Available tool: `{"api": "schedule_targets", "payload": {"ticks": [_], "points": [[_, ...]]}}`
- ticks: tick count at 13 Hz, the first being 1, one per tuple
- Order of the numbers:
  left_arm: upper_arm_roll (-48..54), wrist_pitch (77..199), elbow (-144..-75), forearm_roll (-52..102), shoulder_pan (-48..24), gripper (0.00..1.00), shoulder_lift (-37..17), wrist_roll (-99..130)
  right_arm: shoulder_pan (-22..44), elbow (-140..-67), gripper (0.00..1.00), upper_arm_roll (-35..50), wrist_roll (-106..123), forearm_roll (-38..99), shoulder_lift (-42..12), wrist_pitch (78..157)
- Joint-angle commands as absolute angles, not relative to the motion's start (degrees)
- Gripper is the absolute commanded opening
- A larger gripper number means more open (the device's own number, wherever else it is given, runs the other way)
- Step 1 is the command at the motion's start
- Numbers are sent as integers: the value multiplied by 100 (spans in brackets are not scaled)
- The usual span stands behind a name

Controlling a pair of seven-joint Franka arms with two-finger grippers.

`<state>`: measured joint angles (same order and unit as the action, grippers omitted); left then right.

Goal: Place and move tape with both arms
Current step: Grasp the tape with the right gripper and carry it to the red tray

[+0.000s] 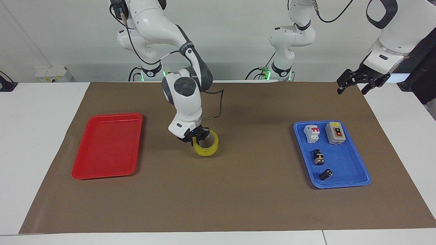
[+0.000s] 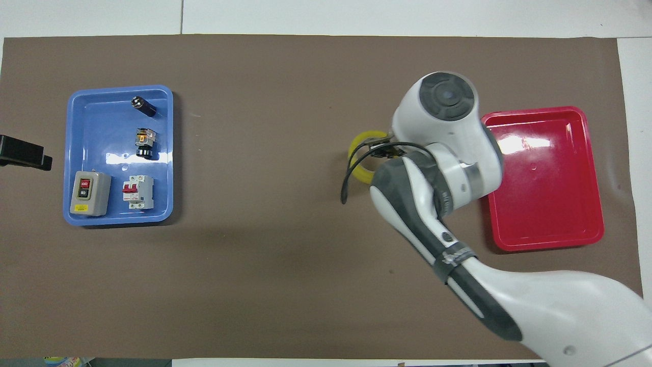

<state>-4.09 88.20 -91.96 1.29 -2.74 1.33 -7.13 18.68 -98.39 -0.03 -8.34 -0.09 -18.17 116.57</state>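
The tape (image 1: 207, 147), a translucent yellow roll, is at the middle of the brown mat (image 1: 218, 204). My right gripper (image 1: 195, 137) is shut on its rim, one finger inside the ring and one outside. The roll hangs just above the mat. In the overhead view the right arm's wrist covers part of the tape (image 2: 358, 154) and the right gripper (image 2: 384, 150). My left gripper (image 1: 352, 85) is open and empty, raised over the middle of the mat's edge at the left arm's end, and it waits; it also shows in the overhead view (image 2: 23, 153).
A red tray (image 1: 106, 173) lies empty at the right arm's end of the mat. A blue tray (image 1: 344, 183) at the left arm's end holds a grey switch box (image 1: 336, 132), a white breaker (image 1: 312, 132) and two small black parts.
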Motion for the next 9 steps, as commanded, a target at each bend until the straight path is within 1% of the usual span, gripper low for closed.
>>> {"api": "schedule_targets", "payload": {"ticks": [1, 2, 4, 6, 8, 9], "points": [[-360, 8877, -9369, 273, -185, 100, 281, -835, 952, -10308, 0, 88, 619, -26, -1153, 11225], [-360, 8868, -9369, 255, -185, 100, 281, -835, 645, -10336, 0, 79, 1007, -35, -1108, 11015], [-352, 8851, -9343, 159, -193, 100, 264, -765, -32, -10580, 0, 79, 1789, -35, -1064, 11082], [-334, 8868, -9343, -26, -255, 100, 264, -380, -613, -10906, 0, 79, 2702, -44, -985, 11468], [-334, 8877, -9343, -44, -264, 100, 255, -369, -1149, -11231, 0, 79, 3494, -114, -941, 12108], [-317, 8894, -9343, -35, -255, 100, 264, -378, -1317, -11433, 0, 79, 3855, -114, -923, 12407]]}}
